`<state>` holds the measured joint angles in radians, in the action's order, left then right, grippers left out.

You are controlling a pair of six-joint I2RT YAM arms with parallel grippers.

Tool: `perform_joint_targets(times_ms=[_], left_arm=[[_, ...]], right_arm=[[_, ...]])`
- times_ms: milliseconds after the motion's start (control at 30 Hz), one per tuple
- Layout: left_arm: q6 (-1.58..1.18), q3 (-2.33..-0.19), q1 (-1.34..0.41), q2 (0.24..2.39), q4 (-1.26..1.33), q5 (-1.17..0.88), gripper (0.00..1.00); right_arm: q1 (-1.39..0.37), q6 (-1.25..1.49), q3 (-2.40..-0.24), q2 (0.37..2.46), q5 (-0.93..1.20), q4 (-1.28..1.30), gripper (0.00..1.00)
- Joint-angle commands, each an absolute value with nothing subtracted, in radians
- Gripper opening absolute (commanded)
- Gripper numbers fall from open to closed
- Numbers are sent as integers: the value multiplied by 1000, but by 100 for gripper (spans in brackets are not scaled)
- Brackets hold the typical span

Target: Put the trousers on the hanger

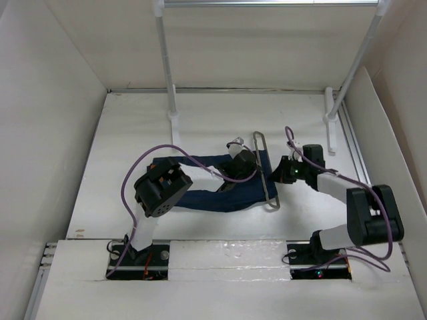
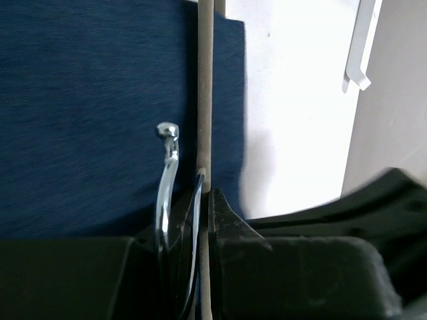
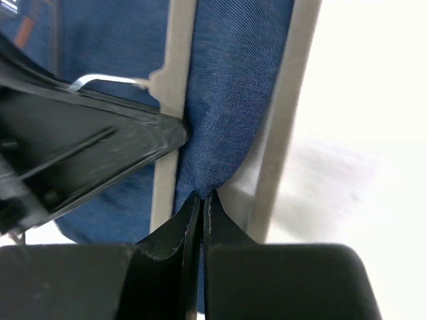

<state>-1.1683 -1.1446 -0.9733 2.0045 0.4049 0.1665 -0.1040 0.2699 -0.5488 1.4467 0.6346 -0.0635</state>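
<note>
White-walled table [image 1: 133, 133] — left gripper [image 2: 203, 200] clamps the hanger [image 2: 207, 80], right gripper [image 3: 202, 200] seemingly pinches the trousers [image 3: 227, 100].

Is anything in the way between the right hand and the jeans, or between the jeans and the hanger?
Nothing visible does. The right hand is shut on a fold of the trousers, which lies between the two grey bars of the hanger. The left hand clamps one of those bars.
</note>
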Motion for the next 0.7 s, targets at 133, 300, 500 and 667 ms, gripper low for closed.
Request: perform_joint_targets(times_ms=[133,300,500,667], left_arm=[[-1097,-1094,-965,1925,310,192,0],[-1055,-1068,-965,1895,273,212,0],[-1019,-925,-902,1787,242,222,0],[-944,-864,-856,1655,181,248,0]], right_arm=[[3,155,-673,1281,558,155,0],[109,127,-676,1289,566,175,0],[176,143,-664,1273,538,172,0],[207,153,-643,1290,528,160,0]])
